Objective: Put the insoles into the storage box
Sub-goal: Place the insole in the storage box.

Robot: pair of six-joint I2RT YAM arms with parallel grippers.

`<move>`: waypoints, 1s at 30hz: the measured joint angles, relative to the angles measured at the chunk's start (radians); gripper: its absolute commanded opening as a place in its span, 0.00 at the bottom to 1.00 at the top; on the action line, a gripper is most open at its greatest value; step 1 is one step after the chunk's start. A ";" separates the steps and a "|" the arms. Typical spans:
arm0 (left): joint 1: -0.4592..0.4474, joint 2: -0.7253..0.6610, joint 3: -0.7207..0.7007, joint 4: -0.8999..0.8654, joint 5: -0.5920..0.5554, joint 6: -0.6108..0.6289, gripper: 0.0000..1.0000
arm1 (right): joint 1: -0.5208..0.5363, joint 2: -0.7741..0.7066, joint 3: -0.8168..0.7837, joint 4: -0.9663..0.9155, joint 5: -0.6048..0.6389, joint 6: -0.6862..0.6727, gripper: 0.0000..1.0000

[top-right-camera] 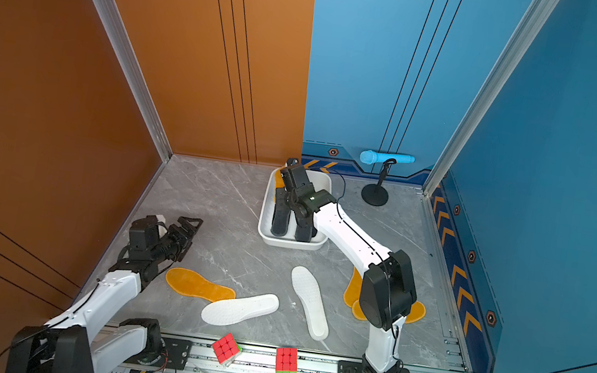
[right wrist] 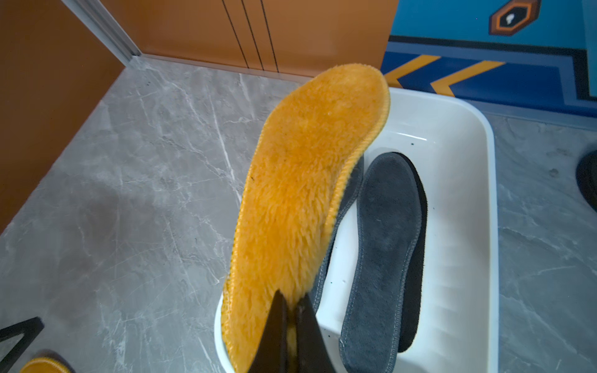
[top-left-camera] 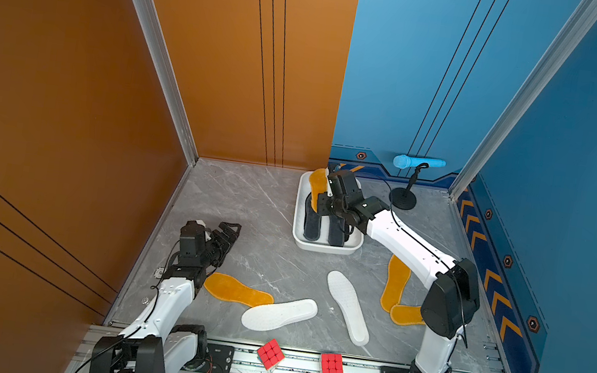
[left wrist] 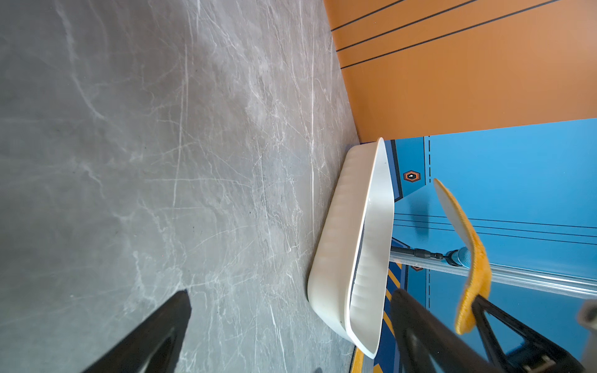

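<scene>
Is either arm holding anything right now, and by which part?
The right gripper is shut on a fuzzy orange insole, pinching its narrower end over the storage box. The left gripper is open and holds nothing.

My left gripper (top-left-camera: 231, 229) hovers low, jaws wide apart; my right arm (top-left-camera: 406, 248) stretches forward, right gripper (right wrist: 289, 302) clamped on an orange insole (right wrist: 300, 193).

White shells, black joint housings, thin black cables on left arm (top-left-camera: 172, 298), lower left, and right arm (top-left-camera: 405, 244); left gripper (top-left-camera: 230, 228) black, triangular-framed.
</scene>
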State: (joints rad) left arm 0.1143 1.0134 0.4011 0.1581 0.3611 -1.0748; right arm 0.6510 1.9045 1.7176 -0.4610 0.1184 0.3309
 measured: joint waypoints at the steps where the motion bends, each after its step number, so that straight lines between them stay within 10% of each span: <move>1: -0.003 0.001 0.000 0.002 0.000 0.000 0.98 | -0.008 0.023 0.010 -0.004 0.000 0.000 0.00; 30: -0.004 0.056 0.002 0.028 0.008 0.000 0.98 | -0.003 0.290 0.086 -0.039 -0.016 0.150 0.00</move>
State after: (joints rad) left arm 0.1101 1.0691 0.4026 0.1860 0.3691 -1.0744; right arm 0.6479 2.1948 1.8034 -0.4999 0.1020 0.4812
